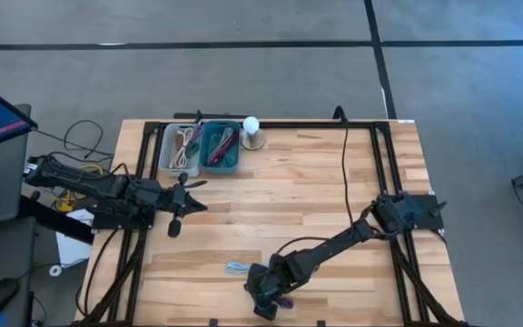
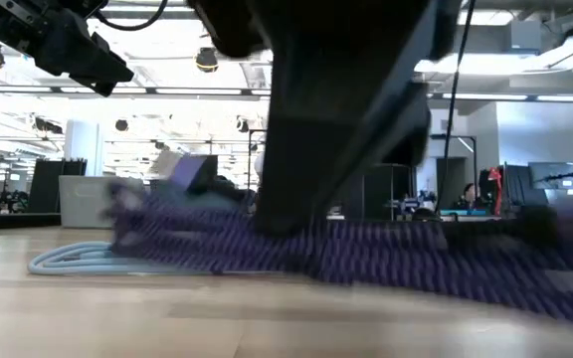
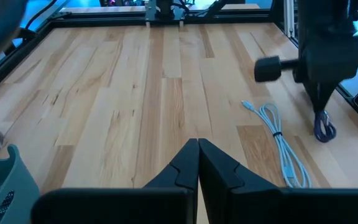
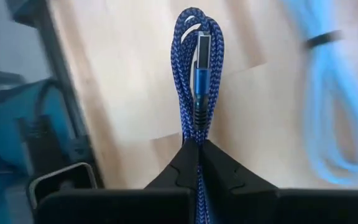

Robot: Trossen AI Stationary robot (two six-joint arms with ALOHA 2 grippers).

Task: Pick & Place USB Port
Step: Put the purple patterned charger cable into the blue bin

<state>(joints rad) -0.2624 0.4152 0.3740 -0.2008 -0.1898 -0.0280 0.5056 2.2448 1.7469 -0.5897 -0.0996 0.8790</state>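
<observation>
A dark blue braided USB cable (image 4: pixel 197 62), folded into a bundle of loops, sits in my right gripper (image 4: pixel 197 144), which is shut on it near the table's near edge (image 1: pixel 266 300). A coiled light blue cable (image 1: pixel 237 268) lies flat on the wood just left of that gripper and also shows in the left wrist view (image 3: pixel 278 134). My left gripper (image 3: pixel 197 149) is shut on nothing and hovers over the table's left side (image 1: pixel 176 207). Two bins (image 1: pixel 221 147) stand at the far edge with cables inside. My right gripper pinches the dark blue cable's bundled strands (image 4: pixel 196 127) between its two fingers, which come from above and point down. Several strands run together through the hold. The loops hang below the fingers (image 3: pixel 323 127), low over the table; whether they touch it I cannot tell.
A grey bin (image 1: pixel 180 147) and a teal bin (image 1: pixel 221 147) stand side by side at the far edge, with a white round object (image 1: pixel 252 127) next to them. A black cord (image 1: pixel 345 173) runs across the table's right part. Bare wood lies in the middle.
</observation>
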